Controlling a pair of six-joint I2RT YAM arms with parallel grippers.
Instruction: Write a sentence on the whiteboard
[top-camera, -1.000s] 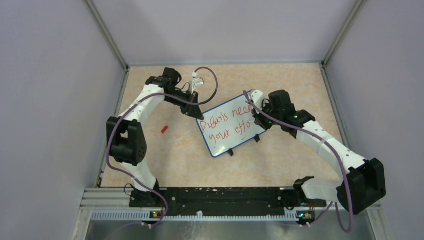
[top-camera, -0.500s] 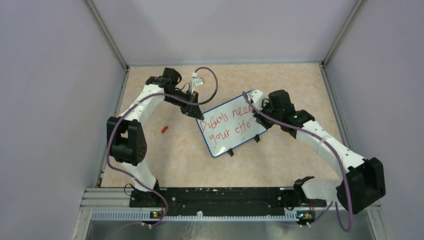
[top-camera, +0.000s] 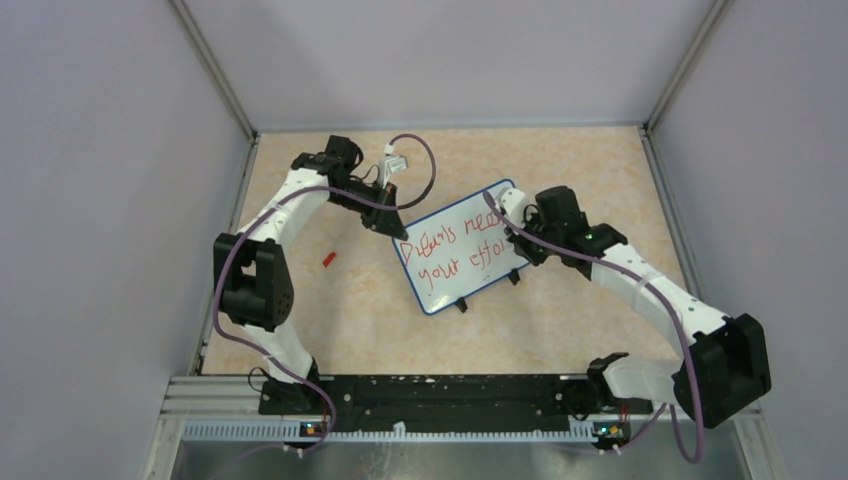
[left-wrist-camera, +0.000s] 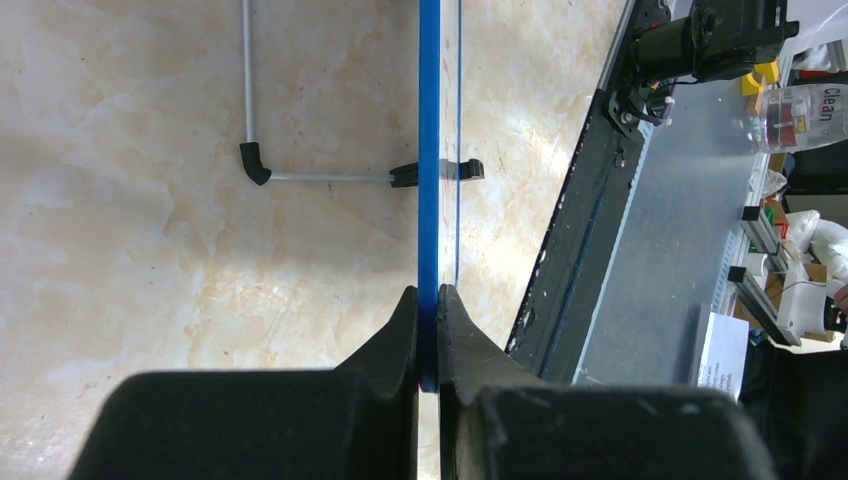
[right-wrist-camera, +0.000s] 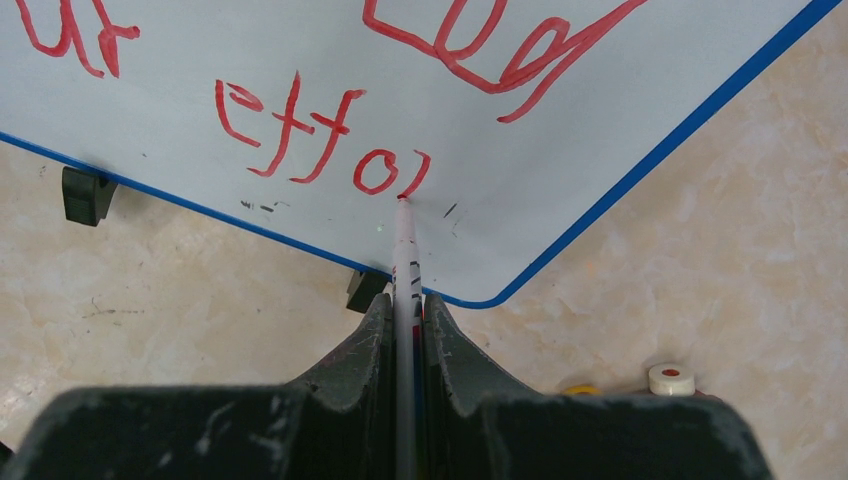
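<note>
The whiteboard (top-camera: 455, 255), white with a thin blue rim and black feet, stands tilted mid-table. Its red sentence (top-camera: 450, 250) runs in two lines; the right wrist view shows the end of the second line, "effor" (right-wrist-camera: 320, 135). My left gripper (top-camera: 385, 222) is shut on the board's far left blue rim (left-wrist-camera: 428, 200). My right gripper (top-camera: 522, 240) is shut on a white marker (right-wrist-camera: 405, 270), whose red tip touches the board at the last red stroke (right-wrist-camera: 415, 172).
A small red cap (top-camera: 328, 259) lies on the table left of the board. The board's wire stand (left-wrist-camera: 300, 176) rests on the table behind it. Grey walls close in the table; a metal rail (top-camera: 400, 395) runs along the near edge.
My right gripper has shifted slightly with the marker along the second line, adding a stroke after "effo". The left arm and the board have not moved.
</note>
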